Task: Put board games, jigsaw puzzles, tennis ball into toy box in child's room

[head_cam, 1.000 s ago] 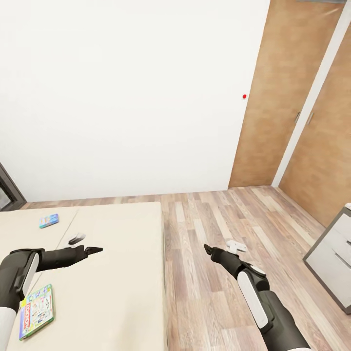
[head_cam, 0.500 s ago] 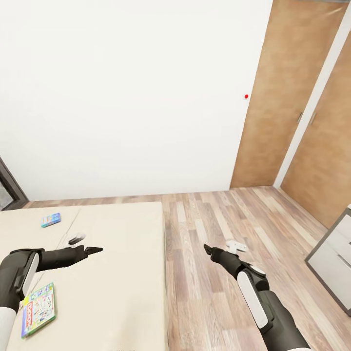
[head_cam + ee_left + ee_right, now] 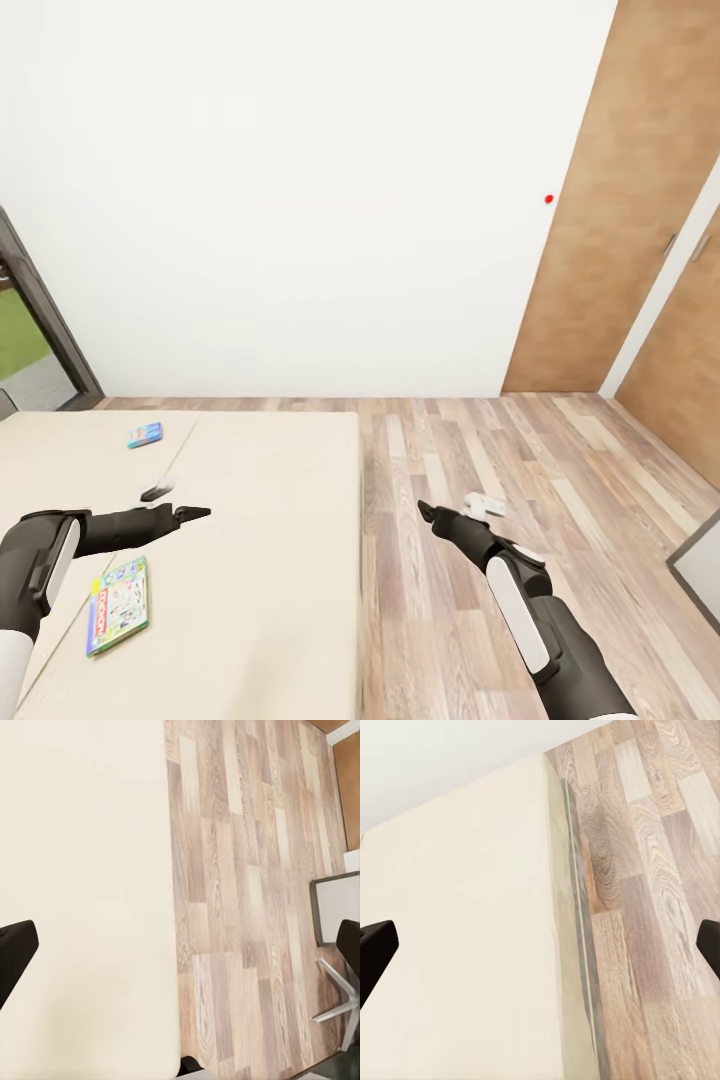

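Observation:
Two board games lie on the beige bed [image 3: 250, 520]. The small blue one [image 3: 145, 434] is near the far side, and the green-edged one with a white busy cover [image 3: 118, 604] lies close to my left forearm. My left gripper [image 3: 180, 502] hovers open and empty above the mattress between them, its fingers [image 3: 15, 952] set wide apart over the bed's edge. My right gripper [image 3: 455, 507] is open and empty above the wood floor beside the bed, with its fingers [image 3: 375, 945] spread wide. The table, toy box, puzzles and tennis ball are out of view.
A white wall runs behind the bed, with a red round button [image 3: 548, 199] beside brown wooden doors [image 3: 640, 200]. A dark-framed window [image 3: 30, 320] stands at the left. A grey furniture corner [image 3: 700, 570] juts in at the right. A chair base [image 3: 334, 997] rests on the plank floor.
The camera has swung left: the window has come into view and the drawer unit has slid almost out at the right. Both arms keep the same pose.

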